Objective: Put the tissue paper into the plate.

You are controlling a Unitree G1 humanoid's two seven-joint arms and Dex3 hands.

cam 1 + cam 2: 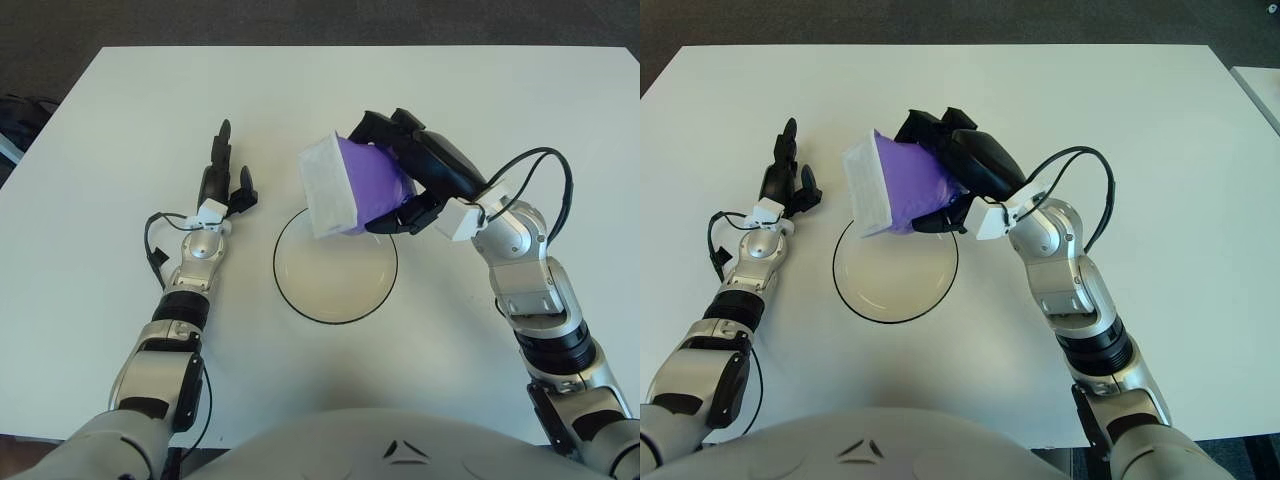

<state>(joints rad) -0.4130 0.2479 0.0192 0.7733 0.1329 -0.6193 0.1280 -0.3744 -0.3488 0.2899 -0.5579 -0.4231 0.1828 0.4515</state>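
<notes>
Tissue paper (pixel 350 185) is gripped in the right hand (pixel 415 175), over the far rim of the plate (pixel 336 262) below; should be lowered centred before release. Left hand (pixel 222 180) is left open, idle.

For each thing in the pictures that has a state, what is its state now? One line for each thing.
tissue paper pack: held in the air, tilted, over the far rim of the plate.
plate: on the table, nothing in it.
right hand: shut on the pack.
left hand: open, left of the plate.

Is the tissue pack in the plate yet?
No. The right hand holds the tissue pack above the plate rim.
</notes>
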